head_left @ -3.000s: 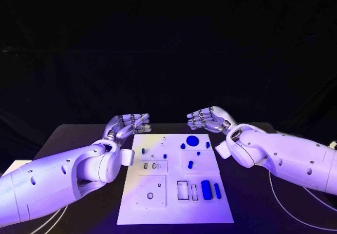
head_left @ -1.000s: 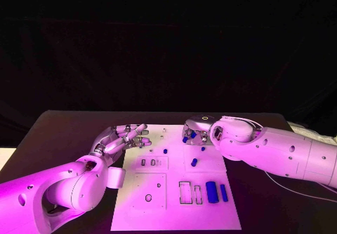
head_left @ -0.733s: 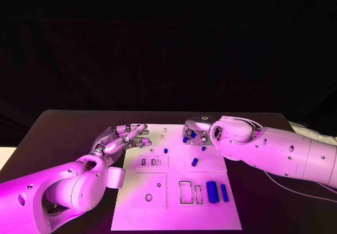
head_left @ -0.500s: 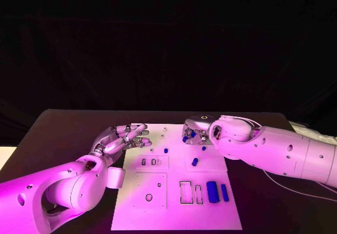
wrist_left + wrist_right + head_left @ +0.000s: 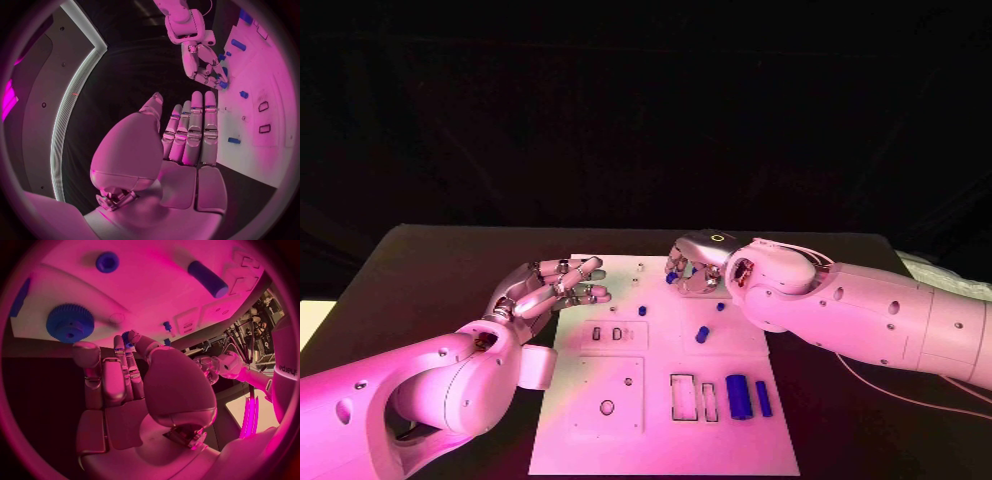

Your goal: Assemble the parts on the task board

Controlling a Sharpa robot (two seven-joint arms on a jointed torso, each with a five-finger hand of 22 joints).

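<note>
The right hand (image 5: pixel 695 268) hangs over the far end of the task board (image 5: pixel 661 420), its fingers (image 5: pixel 128 362) curled together; the right wrist view shows a small blue part (image 5: pixel 129 336) at their tips, seemingly pinched against the thumb. Just beyond those fingertips a blue gear (image 5: pixel 70 322) lies on the board, with a small blue ring (image 5: pixel 107 261) and a blue cylinder (image 5: pixel 208 278) farther out. The left hand (image 5: pixel 557 284) hovers at the board's left edge, fingers (image 5: pixel 195 127) straight, slightly apart, holding nothing. Short blue pegs (image 5: pixel 702 334) lie between the two hands. The board rests on a black table (image 5: pixel 430 270); behind it the room is dark.
</note>
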